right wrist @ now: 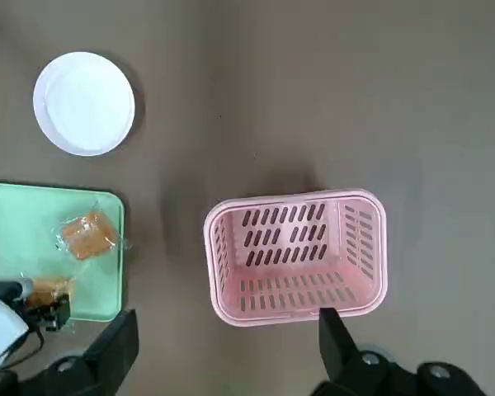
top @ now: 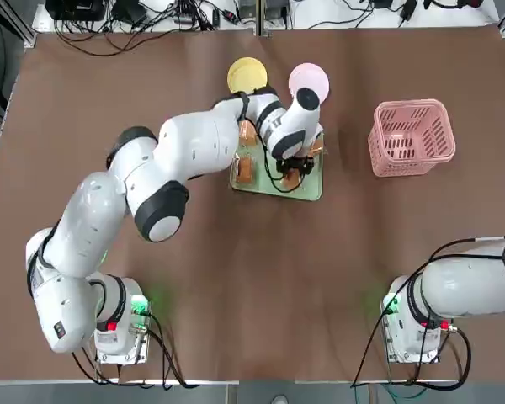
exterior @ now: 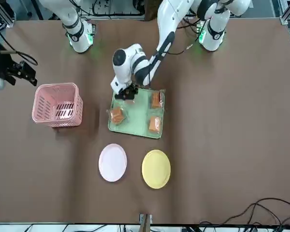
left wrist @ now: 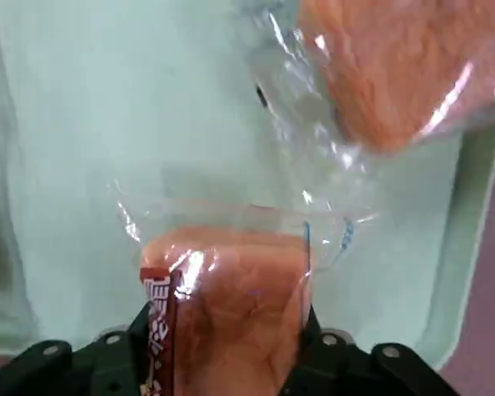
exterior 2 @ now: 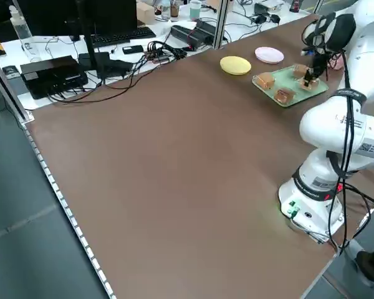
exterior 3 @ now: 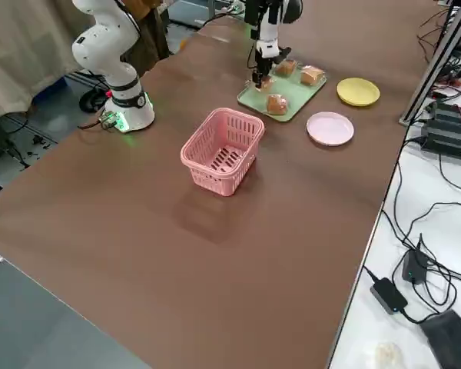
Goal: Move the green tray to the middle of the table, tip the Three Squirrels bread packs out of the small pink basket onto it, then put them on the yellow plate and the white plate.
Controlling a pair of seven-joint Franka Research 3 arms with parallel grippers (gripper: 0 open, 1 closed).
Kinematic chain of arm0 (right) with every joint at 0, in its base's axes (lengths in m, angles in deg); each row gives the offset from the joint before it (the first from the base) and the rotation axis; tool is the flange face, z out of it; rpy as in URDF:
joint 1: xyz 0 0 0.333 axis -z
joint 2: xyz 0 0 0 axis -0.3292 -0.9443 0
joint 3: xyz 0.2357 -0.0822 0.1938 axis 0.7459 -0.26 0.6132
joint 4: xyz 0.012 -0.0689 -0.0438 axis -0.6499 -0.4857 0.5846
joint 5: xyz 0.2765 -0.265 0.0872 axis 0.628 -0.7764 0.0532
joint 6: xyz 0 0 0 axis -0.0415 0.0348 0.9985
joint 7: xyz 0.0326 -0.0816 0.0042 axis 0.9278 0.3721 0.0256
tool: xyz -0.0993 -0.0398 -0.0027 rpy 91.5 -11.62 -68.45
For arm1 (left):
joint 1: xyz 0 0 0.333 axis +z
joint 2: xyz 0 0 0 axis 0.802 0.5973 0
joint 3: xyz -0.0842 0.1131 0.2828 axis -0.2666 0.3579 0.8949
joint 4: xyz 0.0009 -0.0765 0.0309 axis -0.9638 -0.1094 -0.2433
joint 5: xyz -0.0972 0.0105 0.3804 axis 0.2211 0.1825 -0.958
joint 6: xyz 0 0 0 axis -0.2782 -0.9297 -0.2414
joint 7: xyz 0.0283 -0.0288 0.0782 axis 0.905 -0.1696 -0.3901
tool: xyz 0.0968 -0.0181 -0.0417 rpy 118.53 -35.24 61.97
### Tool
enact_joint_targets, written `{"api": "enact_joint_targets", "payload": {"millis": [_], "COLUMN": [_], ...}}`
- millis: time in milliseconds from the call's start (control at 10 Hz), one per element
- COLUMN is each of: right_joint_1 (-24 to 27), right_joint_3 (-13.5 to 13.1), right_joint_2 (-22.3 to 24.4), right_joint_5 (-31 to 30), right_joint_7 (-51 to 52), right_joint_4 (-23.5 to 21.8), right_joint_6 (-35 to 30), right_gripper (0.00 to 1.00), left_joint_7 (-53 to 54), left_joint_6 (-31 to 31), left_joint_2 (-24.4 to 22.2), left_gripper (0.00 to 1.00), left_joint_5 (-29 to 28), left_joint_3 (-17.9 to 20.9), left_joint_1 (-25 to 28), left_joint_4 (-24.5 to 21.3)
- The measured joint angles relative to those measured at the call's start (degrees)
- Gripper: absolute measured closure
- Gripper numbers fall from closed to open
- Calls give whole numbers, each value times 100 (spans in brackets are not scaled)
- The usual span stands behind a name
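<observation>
From overhead, the left gripper (top: 296, 168) reaches over the green tray (top: 310, 190) mid-counter, near the yellow plate (top: 247, 75) and white plate (top: 308, 81). From the front, the empty small pink basket (exterior: 57, 104) stands apart; bread packs (exterior: 154, 124) lie on the tray. The left wrist view shows the gripper closed around one pack (left wrist: 231, 309). Next, probably release it on the tray. The right gripper (right wrist: 223, 351) hangs wide, idle.

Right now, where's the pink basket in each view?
Top: small pink basket, right of the green tray.
Front, left of tray.
Left side: partly visible, behind the left gripper.
Right side, centre, nearer than tray.
Left wrist: not in view.
Right wrist, right of tray.
Shared landmark: the green tray.
</observation>
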Motion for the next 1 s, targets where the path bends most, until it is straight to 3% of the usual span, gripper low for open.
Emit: {"api": "enact_joint_targets", "payload": {"millis": [300, 700, 1000], "right_joint_1": [0, 1, 1], "right_joint_3": [0, 0, 0], "right_joint_2": [0, -1, -1], "right_joint_5": [0, 0, 0], "right_joint_7": [0, 0, 0], "right_joint_4": [0, 0, 0], "right_joint_6": [-1, -1, -2], "right_gripper": [3, 3, 3], "left_joint_7": [-80, -231, -285], "left_joint_6": [8, 940, 1113], "left_joint_2": [0, 24, 84], "left_gripper": [33, 33, 27], "left_joint_5": [0, 0, 0], "left_joint_3": [-175, -125, -122], "left_joint_1": [-11, 11, 12], "left_joint_4": [11, 25, 25]}}
